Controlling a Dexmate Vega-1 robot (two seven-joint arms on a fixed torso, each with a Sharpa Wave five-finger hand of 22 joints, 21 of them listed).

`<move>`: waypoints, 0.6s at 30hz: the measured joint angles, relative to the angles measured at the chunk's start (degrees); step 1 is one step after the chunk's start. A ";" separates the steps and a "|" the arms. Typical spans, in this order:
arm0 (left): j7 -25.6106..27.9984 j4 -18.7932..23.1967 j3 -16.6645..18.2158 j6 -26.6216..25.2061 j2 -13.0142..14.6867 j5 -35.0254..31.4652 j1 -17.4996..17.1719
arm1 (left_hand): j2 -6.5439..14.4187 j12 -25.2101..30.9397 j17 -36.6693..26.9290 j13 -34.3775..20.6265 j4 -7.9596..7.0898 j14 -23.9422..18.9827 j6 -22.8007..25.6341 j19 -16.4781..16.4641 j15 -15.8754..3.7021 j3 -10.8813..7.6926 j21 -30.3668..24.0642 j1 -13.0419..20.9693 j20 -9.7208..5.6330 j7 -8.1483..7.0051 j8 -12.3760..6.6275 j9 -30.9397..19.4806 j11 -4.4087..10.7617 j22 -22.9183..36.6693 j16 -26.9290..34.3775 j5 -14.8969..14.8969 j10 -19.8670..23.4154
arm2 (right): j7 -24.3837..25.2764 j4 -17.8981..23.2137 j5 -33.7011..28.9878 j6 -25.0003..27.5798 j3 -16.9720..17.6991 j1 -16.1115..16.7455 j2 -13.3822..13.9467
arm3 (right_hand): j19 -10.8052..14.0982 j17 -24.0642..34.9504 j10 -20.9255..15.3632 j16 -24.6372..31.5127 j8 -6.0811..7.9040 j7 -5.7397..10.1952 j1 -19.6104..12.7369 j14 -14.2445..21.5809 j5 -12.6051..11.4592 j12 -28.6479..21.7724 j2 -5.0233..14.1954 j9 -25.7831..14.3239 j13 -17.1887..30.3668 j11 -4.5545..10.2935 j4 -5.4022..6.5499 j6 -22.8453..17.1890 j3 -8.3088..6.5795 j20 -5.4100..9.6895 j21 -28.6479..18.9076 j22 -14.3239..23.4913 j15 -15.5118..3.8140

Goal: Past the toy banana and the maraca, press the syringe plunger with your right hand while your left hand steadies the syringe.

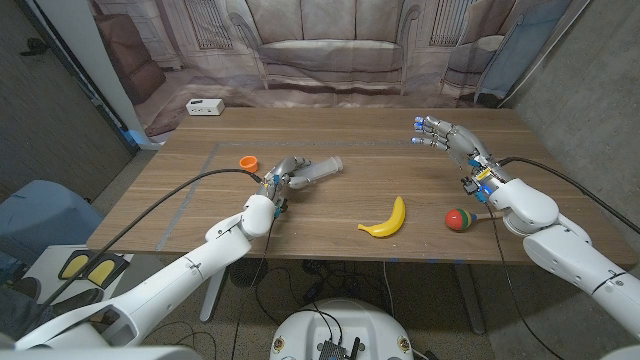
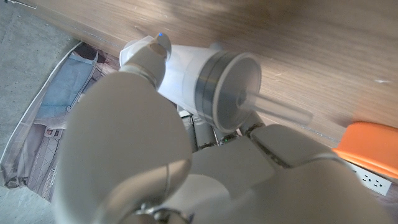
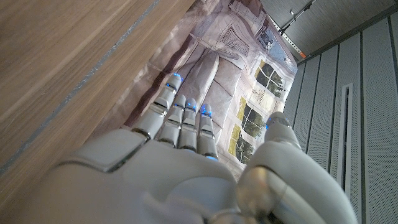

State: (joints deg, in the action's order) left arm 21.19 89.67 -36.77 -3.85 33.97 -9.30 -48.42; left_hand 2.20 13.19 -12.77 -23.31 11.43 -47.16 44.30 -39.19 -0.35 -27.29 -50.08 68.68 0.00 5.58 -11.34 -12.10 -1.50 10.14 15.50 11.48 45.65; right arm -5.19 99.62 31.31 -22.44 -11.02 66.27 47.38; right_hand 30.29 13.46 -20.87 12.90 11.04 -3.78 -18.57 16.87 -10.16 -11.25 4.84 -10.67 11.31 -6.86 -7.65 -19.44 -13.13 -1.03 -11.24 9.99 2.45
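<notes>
A clear syringe (image 1: 318, 170) lies on the wooden table (image 1: 330, 130) left of centre. My left hand (image 1: 283, 180) grips its barrel; in the left wrist view the barrel (image 2: 205, 78) sits between my fingers (image 2: 146, 53), and an orange cup (image 2: 367, 146) shows beside them. My right hand (image 1: 447, 138) hovers open above the table at the right, fingers spread, far from the syringe, and holds nothing (image 3: 186, 149). A yellow toy banana (image 1: 386, 219) and a red-and-green maraca (image 1: 462, 218) lie near the front edge.
A white power strip (image 1: 204, 106) sits at the table's far left corner. A printed backdrop (image 1: 330, 45) hangs behind the table. A black cable (image 1: 190, 185) runs along my left arm. Bare wood stretches between the syringe and my right hand.
</notes>
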 measured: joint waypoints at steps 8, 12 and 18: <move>-0.08 -0.60 -0.76 -0.74 0.08 -0.30 0.73 | 0.00 -0.02 0.00 -0.07 0.00 0.00 -0.01 0.20 0.00 0.00 0.00 0.00 0.19 -0.01 0.05 -0.05 0.01 -0.01 -0.04 0.00 0.01 | 0.03 -0.14 0.01 0.33 -0.17 -0.27 0.00 | 0.00 0.00 0.00 0.00 0.00 0.00 0.00 0.00 0.00 0.00 0.00 0.00 0.00 0.00 0.00 0.00 0.00 0.00 0.00 0.00 0.00; -0.26 -0.79 -1.05 -1.11 0.12 -0.40 1.03 | 0.00 -0.24 -0.01 -0.12 0.00 0.40 -0.21 0.52 -0.40 0.00 0.04 0.00 0.31 -0.21 -0.18 -0.05 0.41 -0.01 -0.27 0.00 0.39 | 0.04 -0.27 0.02 0.46 -0.27 -0.47 0.00 | 0.00 0.00 0.00 0.00 0.00 -0.22 0.00 0.00 0.00 0.00 0.00 0.00 0.00 0.00 0.00 -0.22 0.00 0.00 0.00 0.00 0.00; -1.57 -0.75 -1.79 -3.11 0.46 -0.69 1.68 | 0.00 -0.58 -0.01 0.10 0.00 1.49 -0.50 2.09 -1.49 0.00 0.05 0.00 0.62 -0.73 -0.10 -0.06 1.32 -0.09 -0.99 -0.01 -0.11 | -0.04 -0.61 0.05 0.59 -0.53 -0.93 -0.02 | 0.00 0.00 0.00 0.00 0.00 -0.32 0.00 0.00 0.00 0.00 0.00 0.00 0.00 0.00 0.00 -0.32 0.00 0.00 0.00 0.00 0.00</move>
State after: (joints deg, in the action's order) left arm 19.62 88.92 -38.56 -6.96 34.42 -9.98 -46.75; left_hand 2.20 12.62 -12.77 -23.21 11.43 -45.67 43.80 -37.11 -1.84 -27.28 -50.03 68.68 0.62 4.86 -11.44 -12.16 -0.18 10.05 14.51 11.47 45.54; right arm -5.23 99.00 31.36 -21.85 -11.55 65.33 47.36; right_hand 30.30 13.46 -20.87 12.90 11.04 -4.10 -18.57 16.87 -10.16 -11.25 4.84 -10.67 11.31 -6.86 -7.65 -19.76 -13.13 -1.03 -11.24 9.99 2.45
